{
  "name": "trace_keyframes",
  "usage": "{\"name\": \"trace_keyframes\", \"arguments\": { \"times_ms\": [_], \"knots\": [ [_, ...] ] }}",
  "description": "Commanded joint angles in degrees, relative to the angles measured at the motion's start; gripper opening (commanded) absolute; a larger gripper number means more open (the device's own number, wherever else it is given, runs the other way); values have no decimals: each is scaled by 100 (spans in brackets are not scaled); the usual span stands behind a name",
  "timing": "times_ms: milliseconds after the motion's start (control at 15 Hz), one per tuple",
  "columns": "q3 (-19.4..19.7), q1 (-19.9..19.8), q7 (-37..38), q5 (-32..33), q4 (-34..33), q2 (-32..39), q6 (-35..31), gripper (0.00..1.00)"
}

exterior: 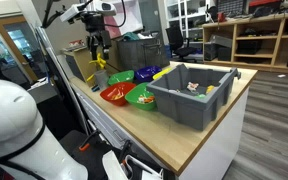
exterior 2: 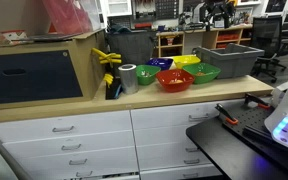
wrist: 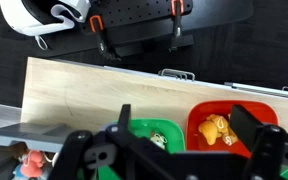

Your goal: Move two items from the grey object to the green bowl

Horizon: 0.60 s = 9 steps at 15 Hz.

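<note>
Black two-finger gripper (exterior: 97, 50): released, empty, well apart from large grey plastic bin (exterior: 189, 108). Hazard: the bin's tall walls may block the jaws from reaching the small mixed-colour pieces (exterior: 194, 88).

The grey plastic bin (exterior: 184, 108) sat upright at one end of the countertop (exterior: 199, 140), with small mixed-coloured pieces (exterior: 194, 88) lying inside. A green bowl (exterior: 141, 96) stood just beside its wall.

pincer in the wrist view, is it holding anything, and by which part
Nothing is held: the pincer is open and empty, above the green bowl and red bowl.
</note>
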State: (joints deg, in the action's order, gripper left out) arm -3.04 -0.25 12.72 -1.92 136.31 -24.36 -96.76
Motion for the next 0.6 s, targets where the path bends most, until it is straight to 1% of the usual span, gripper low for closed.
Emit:
{"name": "trace_keyframes", "arguments": {
  "times_ms": [0,200,267,400,533],
  "knots": [
    [-7,-10,-5,-2,-7,2,8,100],
    [-7,-10,-5,-2,-7,2,7,100],
    [3,-7,-72,19,-38,55,-113,100],
    [39,-62,-94,111,-125,191,-481,100],
    [133,-167,-117,279,-259,431,-983,100]
  ]
}}
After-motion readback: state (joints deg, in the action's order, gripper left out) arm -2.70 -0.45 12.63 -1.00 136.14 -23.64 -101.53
